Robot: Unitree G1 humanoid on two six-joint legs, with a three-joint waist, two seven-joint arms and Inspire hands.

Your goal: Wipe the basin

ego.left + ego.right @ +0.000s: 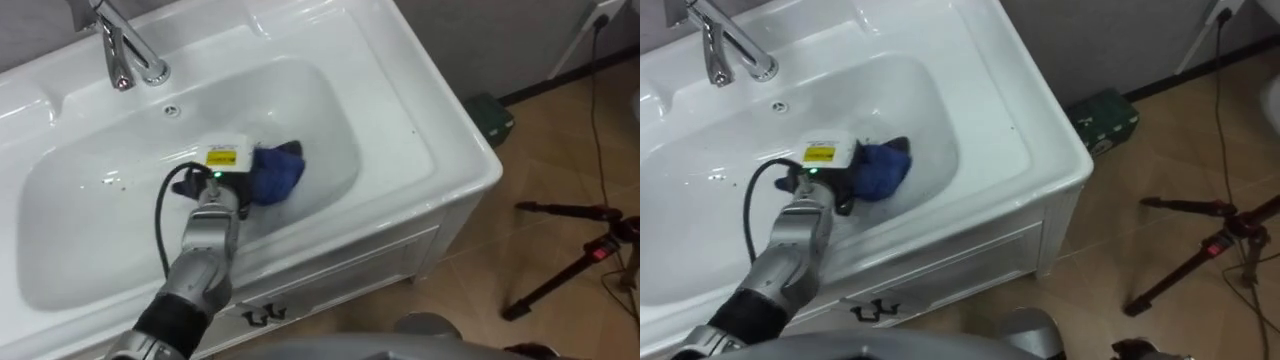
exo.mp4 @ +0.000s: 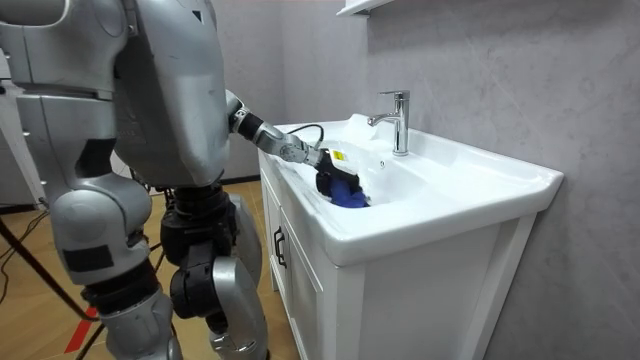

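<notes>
We judge the wiping to be under way rather than finished: the blue cloth (image 1: 275, 172) lies inside the basin (image 1: 400, 90), low on the bowl's front wall and somewhat toward its right side, with the left hand (image 1: 222, 187) on the cloth's left edge. Nothing in the white surface tells us which parts have been gone over. A few small specks or glints sit near the bowl's left side, and we would count that side, the back below the tap (image 1: 125, 50) and the flat rim as possibly left to do. The left arm reaches from the basin's front edge down into the bowl, forearm stretched nearly straight, back of the hand upward. We cannot tell whether the hand clasps the cloth or merely presses on it. The robot stands upright at the cabinet front.
</notes>
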